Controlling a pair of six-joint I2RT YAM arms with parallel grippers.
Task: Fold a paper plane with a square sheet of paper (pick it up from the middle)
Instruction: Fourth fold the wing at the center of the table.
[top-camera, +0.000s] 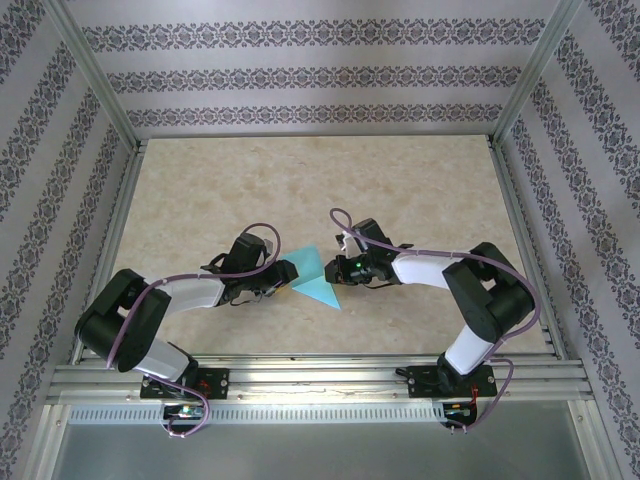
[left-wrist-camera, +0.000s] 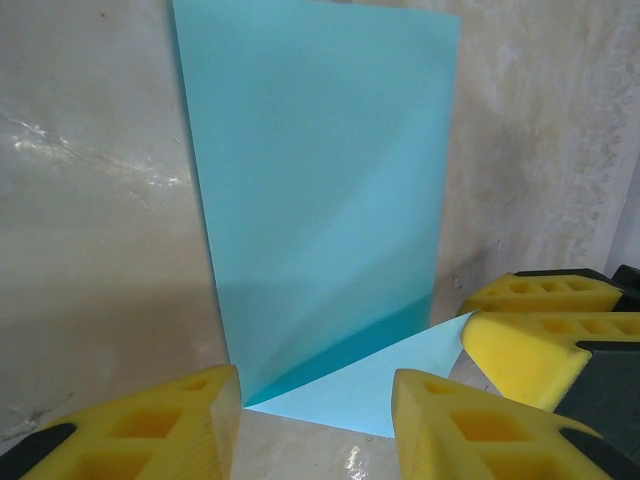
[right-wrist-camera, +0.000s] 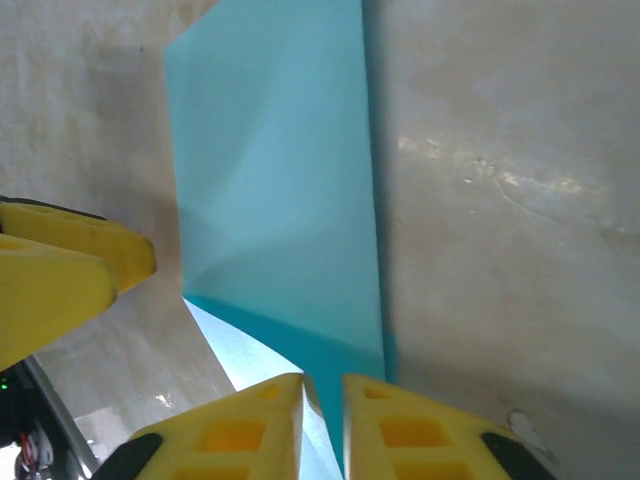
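Observation:
The square sheet of paper (top-camera: 318, 282) is turquoise and lies on the table between the two arms, with one corner flap lifted off the rest. My left gripper (top-camera: 291, 272) stands open, and its yellow fingers (left-wrist-camera: 150, 430) straddle the paper's near corner (left-wrist-camera: 350, 395) without pinching it. My right gripper (top-camera: 336, 270) faces it from the other side. Its jaws (right-wrist-camera: 323, 405) are drawn almost together on the raised flap (right-wrist-camera: 300, 340). The right gripper's yellow fingertips (left-wrist-camera: 530, 325) touch the flap's tip in the left wrist view.
The beige marbled tabletop (top-camera: 320, 190) is ringed by an aluminium frame (top-camera: 300, 375) and patterned walls. The left gripper's fingers (right-wrist-camera: 60, 270) show at the left edge of the right wrist view, close to the sheet.

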